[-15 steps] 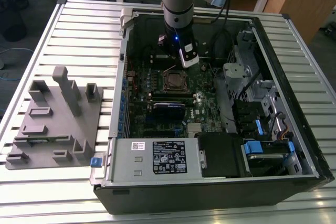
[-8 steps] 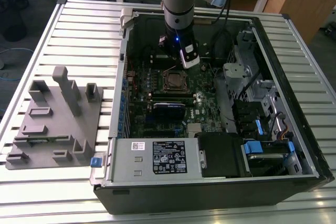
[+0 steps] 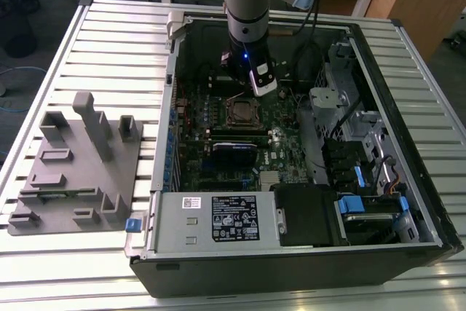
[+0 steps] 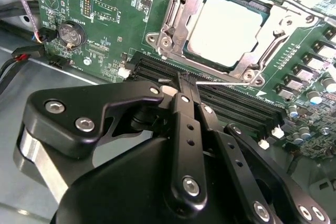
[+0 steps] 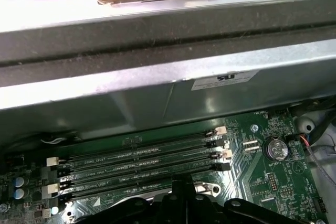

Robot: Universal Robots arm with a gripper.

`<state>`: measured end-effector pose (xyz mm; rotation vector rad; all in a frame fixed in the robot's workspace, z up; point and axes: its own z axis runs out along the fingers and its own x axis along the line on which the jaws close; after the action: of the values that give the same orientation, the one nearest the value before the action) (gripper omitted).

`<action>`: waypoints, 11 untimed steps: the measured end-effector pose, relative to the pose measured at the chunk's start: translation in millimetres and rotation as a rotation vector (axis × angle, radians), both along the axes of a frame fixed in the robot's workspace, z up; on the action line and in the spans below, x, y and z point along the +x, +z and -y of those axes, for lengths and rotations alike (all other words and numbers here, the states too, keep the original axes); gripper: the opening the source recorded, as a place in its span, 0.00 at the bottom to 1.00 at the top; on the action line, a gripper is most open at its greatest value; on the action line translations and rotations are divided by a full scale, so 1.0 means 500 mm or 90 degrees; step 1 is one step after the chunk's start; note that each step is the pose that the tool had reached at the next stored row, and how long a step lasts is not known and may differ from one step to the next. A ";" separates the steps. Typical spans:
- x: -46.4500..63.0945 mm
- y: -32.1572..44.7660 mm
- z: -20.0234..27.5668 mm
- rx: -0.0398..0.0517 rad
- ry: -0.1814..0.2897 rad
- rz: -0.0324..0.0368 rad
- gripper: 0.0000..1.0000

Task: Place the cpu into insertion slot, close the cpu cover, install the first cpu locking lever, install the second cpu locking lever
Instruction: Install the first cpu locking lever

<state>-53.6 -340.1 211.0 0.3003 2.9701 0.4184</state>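
Slatted metal table (image 3: 87, 34) carries an open case (image 3: 291, 280). Gripper (image 4: 181, 80) looks pressed together; just ahead of its tips the cpu (image 4: 226, 24) lies framed by the cover (image 4: 176, 22). Cpu is probably light, stiff, fragile: hold its edges only.

I count 1 cpu (image 4: 226, 24), 1 cpu cover (image 4: 176, 19), 2 banks of long black memory slots (image 5: 142, 158), 1 coin battery (image 4: 71, 33), 1 open computer case (image 3: 218, 282), and 1 grey fixture block (image 3: 76, 169) beside it.
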 end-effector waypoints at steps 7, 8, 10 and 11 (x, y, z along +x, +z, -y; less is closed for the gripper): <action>0.000 -0.009 -0.0002 -0.0071 0.000 0.0052 0.11; 0.000 -0.010 -0.0003 -0.0081 0.000 0.0060 0.11; 0.000 -0.011 -0.0007 -0.0100 0.000 0.0073 0.11; 0.000 -0.011 -0.0014 -0.0110 0.000 0.0077 0.11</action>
<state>-53.6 -339.4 205.5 0.2951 2.9602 0.3931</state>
